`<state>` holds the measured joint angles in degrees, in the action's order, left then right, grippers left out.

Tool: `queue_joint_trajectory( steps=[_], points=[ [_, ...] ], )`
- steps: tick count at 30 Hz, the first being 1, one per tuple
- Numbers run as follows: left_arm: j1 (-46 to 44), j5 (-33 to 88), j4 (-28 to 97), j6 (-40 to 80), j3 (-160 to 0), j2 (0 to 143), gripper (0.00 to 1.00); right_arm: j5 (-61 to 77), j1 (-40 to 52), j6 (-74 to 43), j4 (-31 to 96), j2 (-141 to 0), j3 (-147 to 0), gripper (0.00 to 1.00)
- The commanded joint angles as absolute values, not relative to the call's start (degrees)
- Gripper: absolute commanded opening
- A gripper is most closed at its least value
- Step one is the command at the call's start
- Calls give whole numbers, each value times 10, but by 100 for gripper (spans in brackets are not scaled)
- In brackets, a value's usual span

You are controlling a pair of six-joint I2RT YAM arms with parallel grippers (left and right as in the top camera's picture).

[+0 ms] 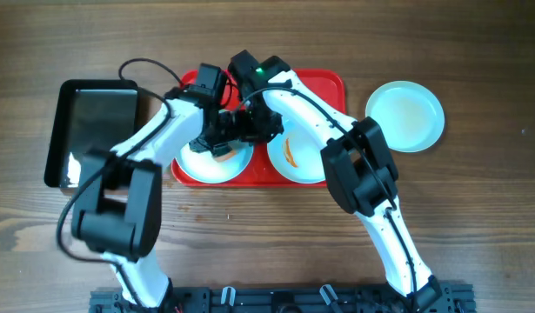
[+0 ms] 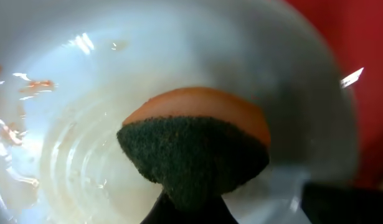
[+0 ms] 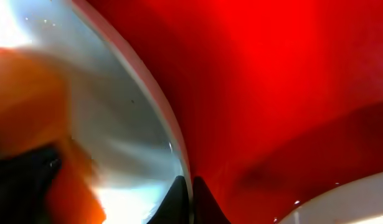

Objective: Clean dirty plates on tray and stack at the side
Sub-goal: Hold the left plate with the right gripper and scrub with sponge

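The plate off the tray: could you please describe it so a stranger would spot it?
Start at the red tray mid-table. Right of it, on bare wood, lies one plate. The other two sit on the tray, one smeared orange.

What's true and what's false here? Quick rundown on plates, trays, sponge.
1. The red tray carries two plates. True.
2. The third plate lies on the black tray. False: it sits on the table, right of the red tray.
3. The left gripper holds a sponge over the left plate. True.
4. The right plate on the tray is clean. False: it has an orange smear.
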<state>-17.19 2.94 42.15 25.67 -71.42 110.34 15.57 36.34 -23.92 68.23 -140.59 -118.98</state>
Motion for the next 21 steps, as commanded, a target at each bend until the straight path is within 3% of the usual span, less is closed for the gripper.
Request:
queue_joint_trajectory(
  steps=[1,6,13,19,21],
  points=[
    [-178,25,418,258,-718,1156,4,164,371,-230,682,-1413,-1184,5],
    [-175,-148,455,258,-696,1174,4,160,371,-227,684,-1413,-1184,4],
    [-169,-280,480,260,-687,1174,4,150,371,-227,687,-1413,-1184,4],
    [-138,-237,538,269,-687,1174,4,148,371,-225,686,-1413,-1184,4],
    [-133,-245,558,335,-687,1160,4,130,371,-244,690,-1413,-1184,4]
  ],
)
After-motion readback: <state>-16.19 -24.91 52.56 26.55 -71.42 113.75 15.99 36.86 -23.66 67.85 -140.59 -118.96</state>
